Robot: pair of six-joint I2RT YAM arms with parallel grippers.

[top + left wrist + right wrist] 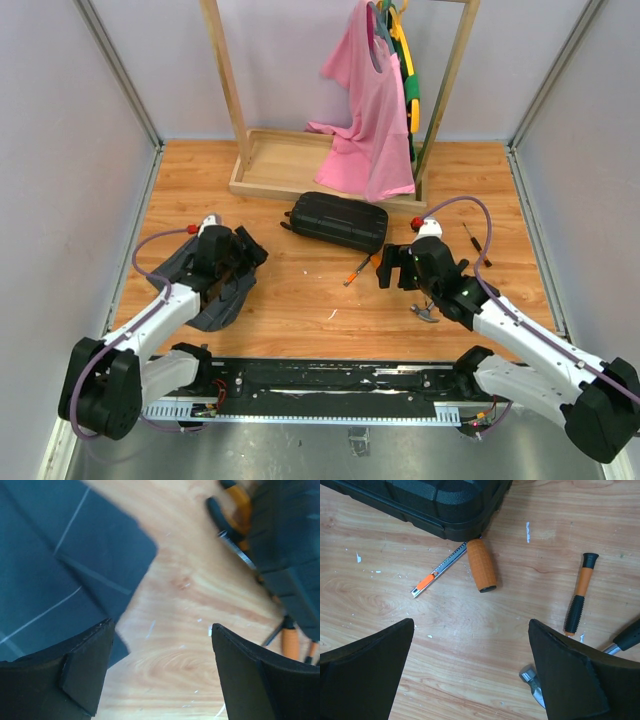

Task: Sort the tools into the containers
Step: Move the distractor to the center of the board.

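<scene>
Right gripper (471,626) spread wide — orange handle (481,566) just ahead, beside tool case (435,505)

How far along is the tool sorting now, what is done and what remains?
Done: nothing yet; the black case is shut. In hand: nothing; left gripper and right gripper are open and empty. Remaining: opening the case and packing the orange handle, screwdriver and hammer lying on the table.

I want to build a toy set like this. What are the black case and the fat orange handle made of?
The black case looks like moulded plastic: matt, with raised ribs. The fat orange handle seems plastic or rubber, hard to say which; its skin has a fine grid for grip.
</scene>
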